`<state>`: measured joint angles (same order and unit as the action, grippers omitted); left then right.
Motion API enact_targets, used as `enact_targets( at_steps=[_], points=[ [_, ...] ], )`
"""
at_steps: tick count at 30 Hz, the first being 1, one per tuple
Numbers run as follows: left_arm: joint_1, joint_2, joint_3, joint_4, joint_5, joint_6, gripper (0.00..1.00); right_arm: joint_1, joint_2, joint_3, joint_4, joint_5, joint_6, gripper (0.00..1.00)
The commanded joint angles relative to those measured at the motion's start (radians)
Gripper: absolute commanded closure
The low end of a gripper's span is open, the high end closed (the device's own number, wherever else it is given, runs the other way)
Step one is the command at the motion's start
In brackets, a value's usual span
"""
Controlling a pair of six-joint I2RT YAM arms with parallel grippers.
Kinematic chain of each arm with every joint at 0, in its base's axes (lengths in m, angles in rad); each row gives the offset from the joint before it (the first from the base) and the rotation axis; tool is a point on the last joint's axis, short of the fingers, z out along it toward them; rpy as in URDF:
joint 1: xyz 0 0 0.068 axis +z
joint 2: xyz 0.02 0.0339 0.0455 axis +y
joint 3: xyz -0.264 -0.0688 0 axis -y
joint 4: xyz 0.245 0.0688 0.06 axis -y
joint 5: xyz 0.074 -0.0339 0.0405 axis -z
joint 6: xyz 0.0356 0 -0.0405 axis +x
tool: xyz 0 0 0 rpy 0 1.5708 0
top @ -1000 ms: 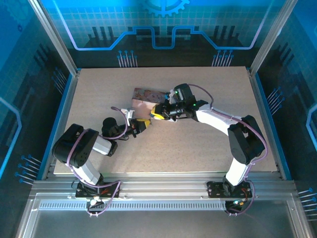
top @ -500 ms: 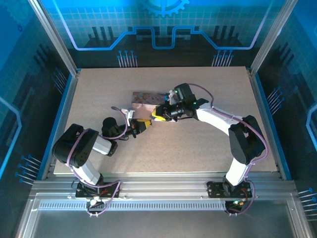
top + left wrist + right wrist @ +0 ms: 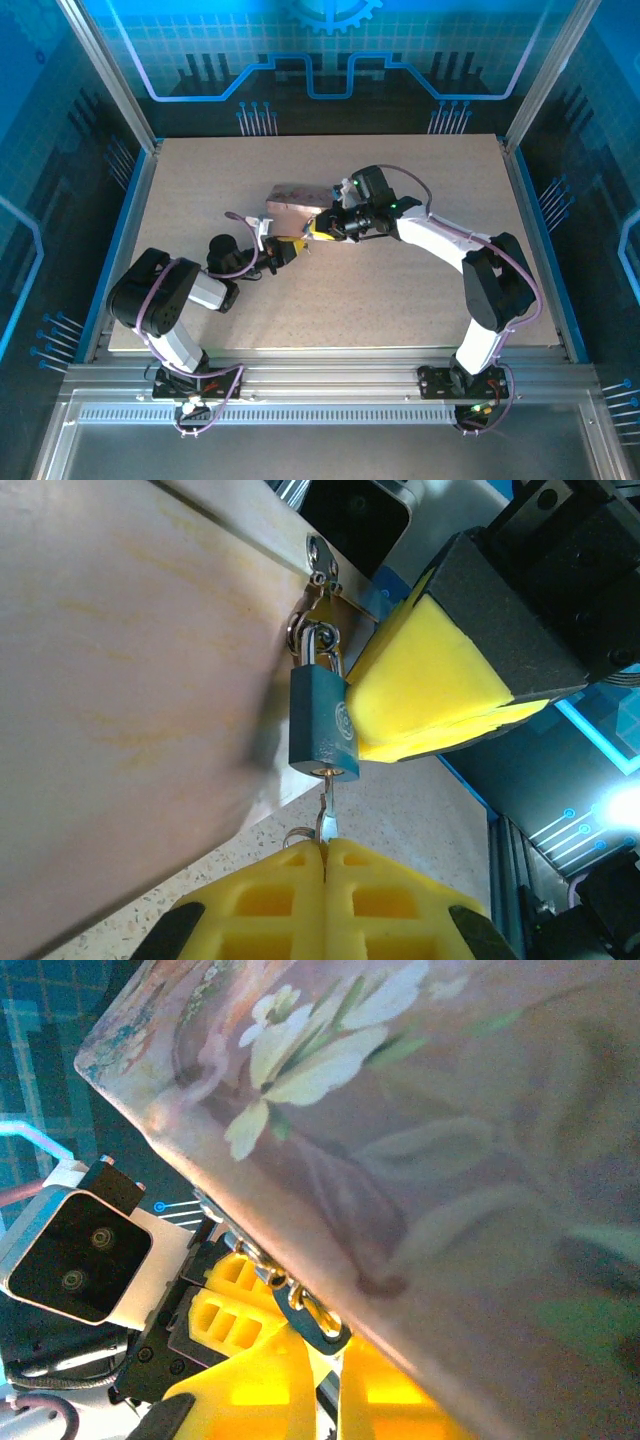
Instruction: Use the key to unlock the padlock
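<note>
Left hand pinches key in padlock; right hand closed, against padlock.

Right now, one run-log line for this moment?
left gripper: shut on key | key: inserted in padlock | padlock: shackle closed, hanging from tin | right gripper: shut, beside padlock

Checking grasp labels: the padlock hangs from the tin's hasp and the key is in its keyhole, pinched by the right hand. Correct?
Not quite. The key is pinched by the left hand, not the right. The left wrist view shows it between that hand's shut yellow fingers. The rest holds: its tip is in the keyhole of the padlock, which hangs from the hasp of the tin.
</note>
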<state>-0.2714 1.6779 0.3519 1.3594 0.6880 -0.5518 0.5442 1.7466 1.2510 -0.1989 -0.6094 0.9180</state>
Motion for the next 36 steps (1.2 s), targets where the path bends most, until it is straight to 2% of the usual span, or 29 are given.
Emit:
enact_targets(
  at_steps=[1, 5, 11, 20, 27, 36],
  points=[
    [-0.008, 0.023, 0.025, 0.04, -0.039, 0.005, 1.0, 0.019, -0.027, 0.025, -0.045, -0.054, -0.026, 1.0],
    [-0.01, 0.031, 0.022, 0.04, -0.021, -0.004, 1.0, 0.02, -0.038, 0.011, -0.052, -0.028, -0.033, 0.99],
    [-0.02, 0.04, -0.003, 0.039, -0.018, 0.0, 1.0, 0.035, -0.053, -0.032, -0.042, 0.036, -0.032, 0.9],
    [-0.062, 0.077, -0.004, 0.04, -0.042, 0.022, 1.0, 0.068, -0.088, -0.066, -0.051, 0.149, -0.01, 0.61],
    [-0.116, 0.098, -0.001, 0.04, -0.071, 0.035, 1.0, 0.091, -0.102, -0.1, -0.053, 0.244, 0.03, 0.54],
    [-0.118, 0.132, -0.006, 0.04, -0.083, 0.047, 1.0, 0.105, -0.206, -0.121, -0.151, 0.416, 0.022, 0.51]
  ],
)
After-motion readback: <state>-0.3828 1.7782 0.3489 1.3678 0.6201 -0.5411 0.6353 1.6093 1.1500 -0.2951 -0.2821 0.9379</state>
